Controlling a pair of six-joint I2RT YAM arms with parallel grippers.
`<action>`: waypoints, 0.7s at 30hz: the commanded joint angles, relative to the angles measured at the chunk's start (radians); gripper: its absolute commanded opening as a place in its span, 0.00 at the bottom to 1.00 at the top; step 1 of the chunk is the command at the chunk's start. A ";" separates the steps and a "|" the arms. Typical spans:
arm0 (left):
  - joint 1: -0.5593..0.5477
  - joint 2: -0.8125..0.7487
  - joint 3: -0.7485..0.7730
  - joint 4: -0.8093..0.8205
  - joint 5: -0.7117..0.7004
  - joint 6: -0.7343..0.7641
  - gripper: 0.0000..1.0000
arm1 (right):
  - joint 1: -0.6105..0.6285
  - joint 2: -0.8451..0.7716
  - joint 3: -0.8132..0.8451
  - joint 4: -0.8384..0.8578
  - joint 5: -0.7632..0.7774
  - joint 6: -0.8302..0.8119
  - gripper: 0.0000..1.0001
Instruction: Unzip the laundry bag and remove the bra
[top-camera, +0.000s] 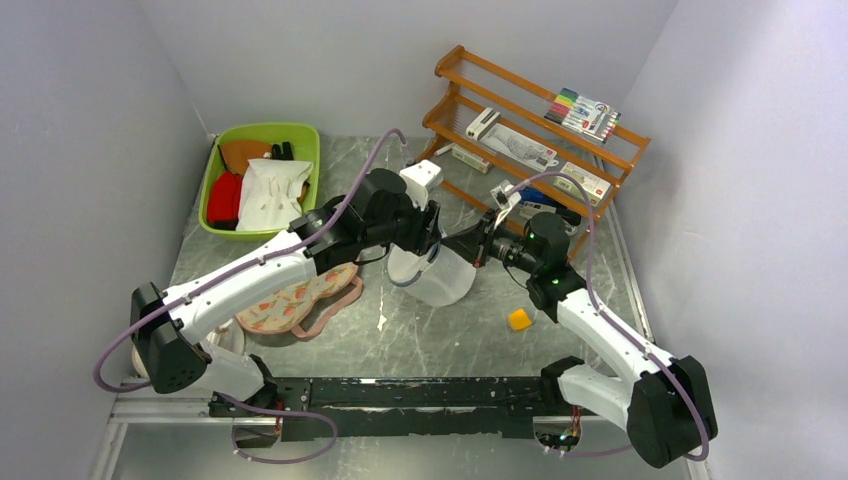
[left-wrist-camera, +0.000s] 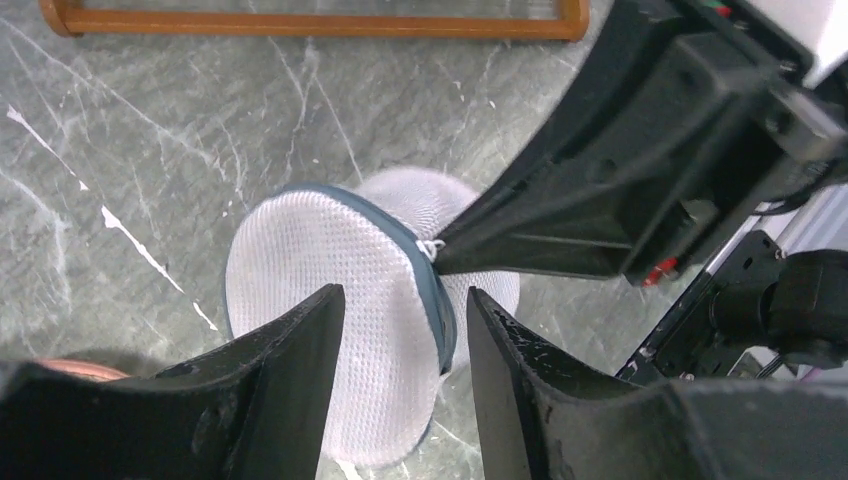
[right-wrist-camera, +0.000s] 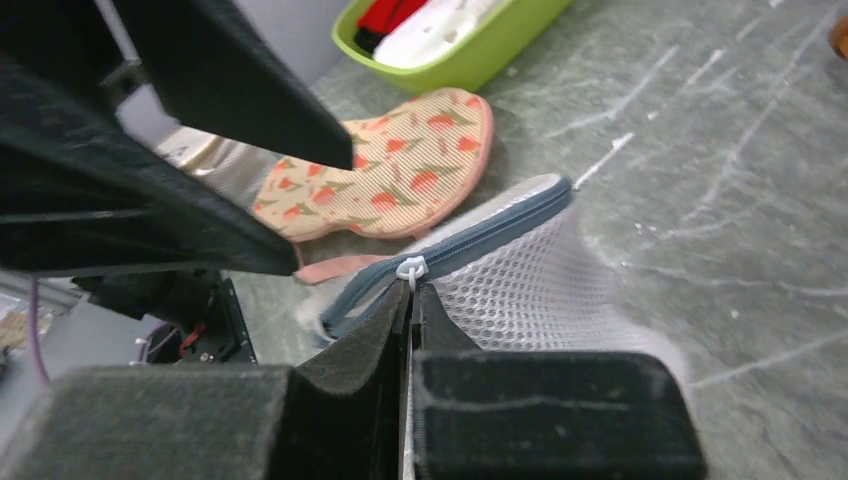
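In the top view, the laundry bag (top-camera: 440, 282) is seen mid-table beside a floral pad (top-camera: 295, 300), flanked by the left gripper (top-camera: 433, 245) and the right gripper (top-camera: 483, 247). In the left wrist view, the left fingers (left-wrist-camera: 300, 350) are held parted over the bag's dark zipper rim (left-wrist-camera: 434, 305). In the right wrist view, the white zipper pull (right-wrist-camera: 411, 268) is pinched between the closed right jaws.

The bag (top-camera: 445, 280) hangs central over the counter (top-camera: 430, 345), pad (top-camera: 290, 305) to its left, block (top-camera: 519, 319) to its right. A bin (top-camera: 268, 127) occupies the far left corner, a rack (top-camera: 460, 55) the far right.
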 joint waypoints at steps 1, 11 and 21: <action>0.021 0.026 0.015 -0.057 0.023 -0.081 0.59 | 0.012 -0.029 0.002 0.117 -0.061 0.032 0.00; 0.040 0.032 -0.035 -0.018 0.076 -0.152 0.57 | 0.021 -0.018 -0.010 0.137 -0.081 0.045 0.00; 0.055 0.070 -0.014 -0.039 0.048 -0.098 0.41 | 0.027 -0.016 -0.004 0.123 -0.106 0.033 0.00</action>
